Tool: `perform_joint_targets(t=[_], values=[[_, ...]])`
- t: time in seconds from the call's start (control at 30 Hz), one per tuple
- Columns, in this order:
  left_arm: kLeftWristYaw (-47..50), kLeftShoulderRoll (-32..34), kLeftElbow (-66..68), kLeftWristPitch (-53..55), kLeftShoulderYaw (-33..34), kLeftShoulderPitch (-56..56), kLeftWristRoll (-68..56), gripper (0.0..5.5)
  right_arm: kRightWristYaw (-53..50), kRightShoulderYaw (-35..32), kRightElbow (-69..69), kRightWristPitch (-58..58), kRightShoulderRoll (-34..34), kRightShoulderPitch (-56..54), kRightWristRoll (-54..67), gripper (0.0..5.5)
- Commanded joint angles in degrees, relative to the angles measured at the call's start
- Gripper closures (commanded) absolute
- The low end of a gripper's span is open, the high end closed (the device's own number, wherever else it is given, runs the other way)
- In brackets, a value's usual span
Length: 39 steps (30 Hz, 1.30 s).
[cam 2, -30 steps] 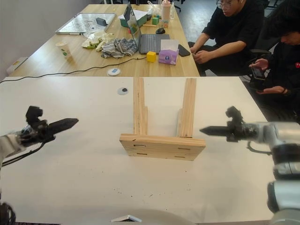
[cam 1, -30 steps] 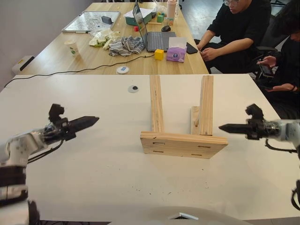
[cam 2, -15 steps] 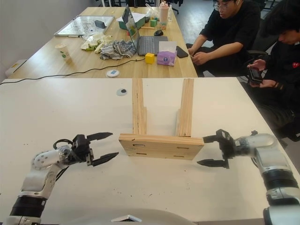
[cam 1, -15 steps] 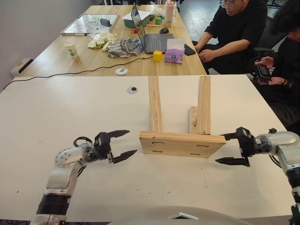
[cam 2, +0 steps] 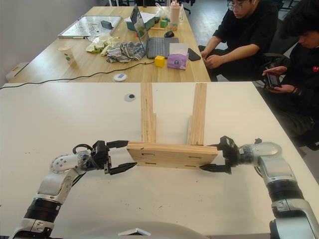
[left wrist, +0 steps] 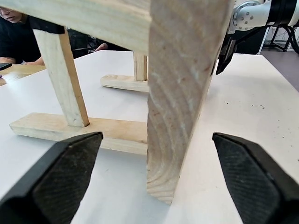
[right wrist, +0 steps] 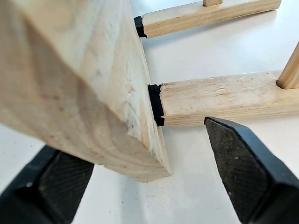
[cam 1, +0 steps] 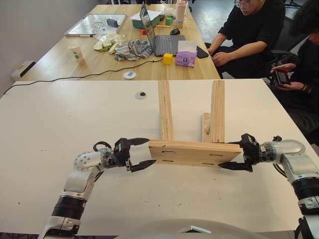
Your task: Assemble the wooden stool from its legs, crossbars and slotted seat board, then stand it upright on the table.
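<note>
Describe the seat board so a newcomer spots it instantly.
On the white table, look at the near end of the wooden stool lying on its side. The seat board is the wide slab standing on edge between the left gripper and right gripper; unlike the two slim legs running away behind it, its front face has small slots.

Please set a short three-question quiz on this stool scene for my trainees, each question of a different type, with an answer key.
1. True or false: the stool stands upright on the table.
2. The left gripper and right gripper are at the seat board's ends. Their fingers are: A shut on the board; B open, one on either side of the board's end; C open, far from the board.
3. Fill in: the stool's legs point ___ from the robot.
Key: 1 false; 2 B; 3 away.
</note>
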Motion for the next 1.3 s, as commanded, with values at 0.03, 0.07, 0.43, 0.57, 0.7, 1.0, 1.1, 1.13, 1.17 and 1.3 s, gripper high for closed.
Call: perform_joint_targets(t=[0.03,0.07,0.43,0.57,0.7,1.0,1.1,1.13,1.17,1.3], values=[[-1.9,0.3,-1.0,0.6,-1.3,-1.1,-0.6,1.82,0.6,-0.2,-1.6,1.9,0.3,-1.9,0.8,2.21],[-2.5,0.6,-1.1,1.0,-1.5,-1.3,-0.9,1.99,0.7,-0.2,-1.7,2.4,0.2,-1.9,0.9,2.39],[-4.4,2.6,-3.2,4.7,-1.3,-1.3,-2.4,3.59,1.7,-0.2,-3.3,5.7,0.0,-1.9,1.3,3.65],[-4.2,2.8,-3.6,5.6,-1.1,-1.7,-2.7,4.00,1.4,-0.5,-4.1,7.3,0.4,-2.4,1.9,3.65],[17.7,4.5,-12.6,37.5,14.6,-12.7,-32.7,4.01,-14.0,-9.2,-8.2,34.9,4.9,-17.6,14.2,3.65],[59.9,8.5,45.3,59.6,25.6,-66.1,-43.4,3.99,-64.7,-33.1,38.1,54.0,16.4,-68.8,29.5,3.65],[61.6,4.9,58.8,51.1,25.7,-64.4,-42.6,3.99,-80.4,-37.4,46.8,38.5,20.2,-66.9,32.8,3.65],[61.3,3.7,61.0,49.8,25.5,-63.6,-42.6,3.99,-82.5,-38.1,47.7,36.6,20.8,-66.3,33.4,3.65],[60.5,2.6,62.6,49.1,25.0,-62.5,-42.3,3.99,-84.4,-39.1,48.7,34.9,21.4,-65.8,34.2,3.65],[60.1,0.1,66.4,44.7,24.9,-61.6,-41.0,4.02,-87.8,-40.5,50.9,31.2,24.5,-66.0,34.9,3.82]])
